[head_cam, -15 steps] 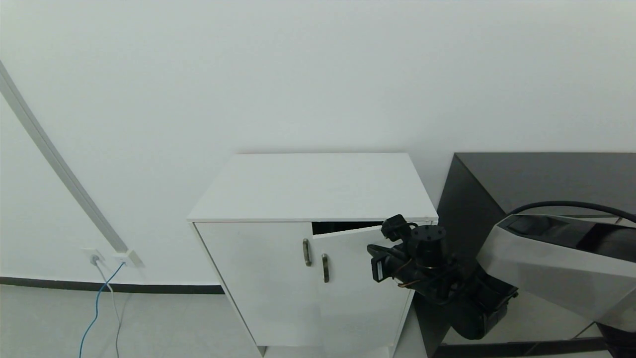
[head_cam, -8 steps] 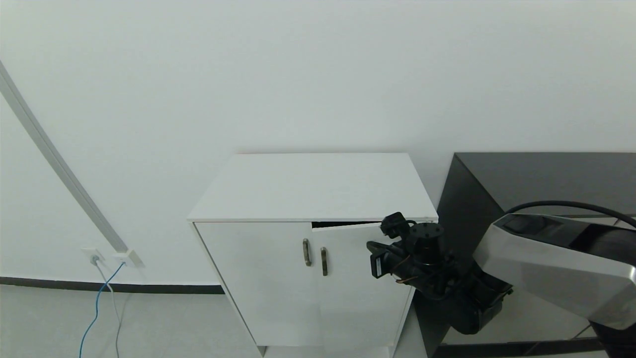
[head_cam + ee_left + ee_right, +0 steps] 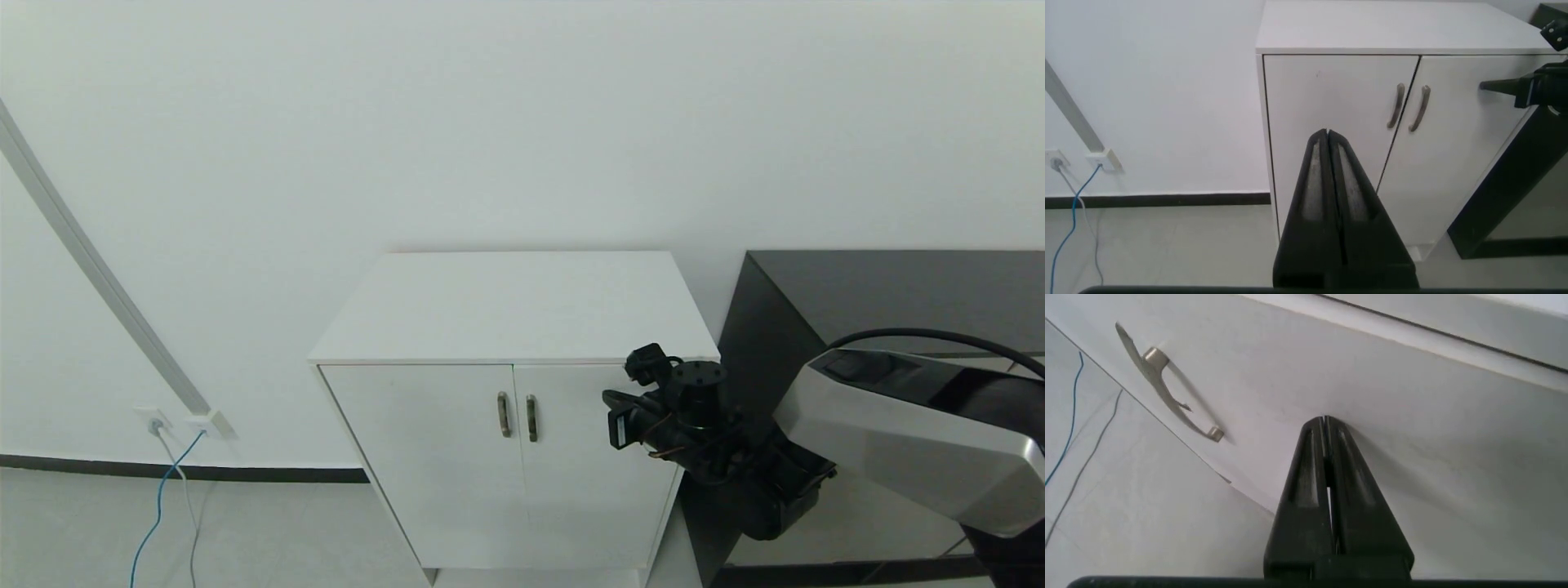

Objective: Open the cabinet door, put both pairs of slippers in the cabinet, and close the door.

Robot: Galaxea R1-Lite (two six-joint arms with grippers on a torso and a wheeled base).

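White cabinet point(image 3: 514, 306) with smooth matte panels and square edges, set against the wall. Both doors are flush shut, with slim curved metal handles point(image 3: 504, 414) paired at the centre seam. Right end effector point(image 3: 614, 429), clenched on nothing, tips against the right door point(image 3: 571, 490). Left end effector point(image 3: 1327, 135), clenched and empty, hangs nearer, apart from the cabinet. Open floor point(image 3: 269, 531) on the left; glossy black block point(image 3: 816, 294) just beside on the right.

The cabinet point(image 3: 514, 306) has its left door point(image 3: 433, 457) and right door point(image 3: 588, 482) flush shut, barring the inside; the closed right pincer point(image 3: 611, 406) rests against the right door, near the handles point(image 3: 531, 417); a black unit point(image 3: 763, 327) crowds that flank; open floor point(image 3: 286, 531) lies to the left, crossed by cables point(image 3: 167, 498).
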